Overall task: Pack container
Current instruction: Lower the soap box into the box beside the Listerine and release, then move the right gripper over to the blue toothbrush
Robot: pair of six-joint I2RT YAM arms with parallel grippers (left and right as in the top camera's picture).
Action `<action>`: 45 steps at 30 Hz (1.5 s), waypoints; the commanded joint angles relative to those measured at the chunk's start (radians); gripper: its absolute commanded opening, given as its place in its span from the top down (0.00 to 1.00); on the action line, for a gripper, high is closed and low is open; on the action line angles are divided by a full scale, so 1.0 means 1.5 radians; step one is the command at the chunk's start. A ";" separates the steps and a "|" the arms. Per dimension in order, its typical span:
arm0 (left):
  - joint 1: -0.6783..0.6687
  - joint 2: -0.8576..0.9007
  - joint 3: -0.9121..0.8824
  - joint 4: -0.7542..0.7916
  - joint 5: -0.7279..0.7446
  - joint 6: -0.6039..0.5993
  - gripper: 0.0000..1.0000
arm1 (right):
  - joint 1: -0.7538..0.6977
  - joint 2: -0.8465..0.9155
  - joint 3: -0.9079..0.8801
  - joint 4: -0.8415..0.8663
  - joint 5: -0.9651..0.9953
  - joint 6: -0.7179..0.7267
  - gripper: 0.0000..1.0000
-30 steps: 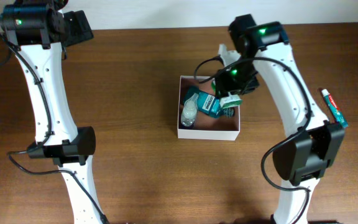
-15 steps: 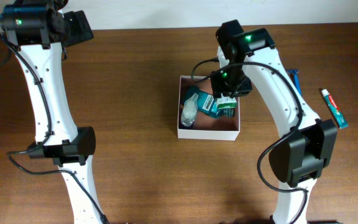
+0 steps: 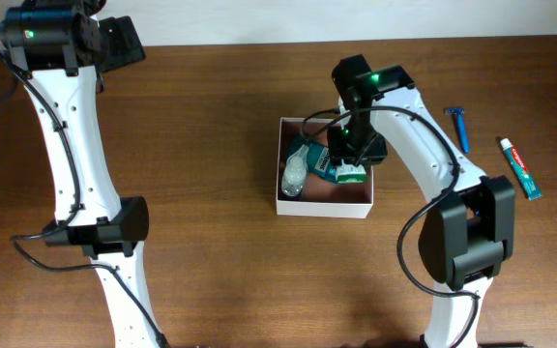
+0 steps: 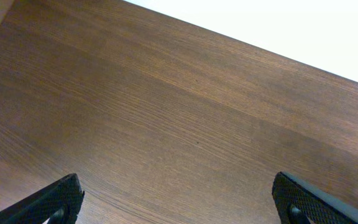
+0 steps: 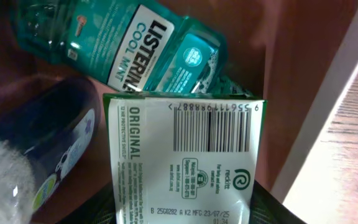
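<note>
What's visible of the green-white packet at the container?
The green-white packet is flat and glossy: a white face with green borders, printed with a barcode, "ORIGINAL" and a Reckitt logo. It looks intact. The right claw grips one end, holding it low inside the container. Its far edge overlaps the teal Listerine bottle; whether they touch is unclear.
</note>
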 commanded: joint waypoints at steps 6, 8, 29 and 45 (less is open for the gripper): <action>0.002 -0.014 -0.003 0.000 0.005 -0.008 0.01 | 0.002 -0.003 -0.043 0.035 0.013 0.025 0.48; 0.002 -0.014 -0.003 0.000 0.005 -0.008 0.01 | 0.002 -0.003 -0.055 0.044 0.013 0.025 0.48; 0.002 -0.014 -0.003 0.000 0.005 -0.008 0.00 | -0.002 -0.003 -0.081 0.105 0.013 0.001 0.25; 0.002 -0.014 -0.003 0.000 0.005 -0.008 0.01 | -0.069 -0.003 0.270 -0.038 0.013 -0.105 0.01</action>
